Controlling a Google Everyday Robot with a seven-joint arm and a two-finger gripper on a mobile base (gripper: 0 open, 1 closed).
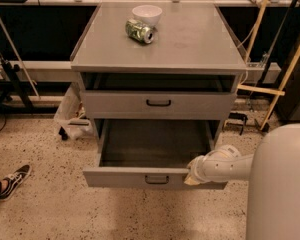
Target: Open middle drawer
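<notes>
- Robot body: nearest, low right, pale and rounded. Its arm reaches leftward.
- Gripper: at the top front edge of the middle drawer, near its right corner, touching or just off it. Whether it grips anything cannot be told.
- Middle drawer: grey, standing well out of the cabinet with its front facing the robot. It slides front to back, so I judge any further pull would come straight toward the robot.
- Handle: small black bar at the centre of that front, lying side to side, just left of the gripper.
- Upper drawer: partly open, above and behind.
- Cabinet top: a can on its side touches a white bowl, left of centre near the far edge.
</notes>
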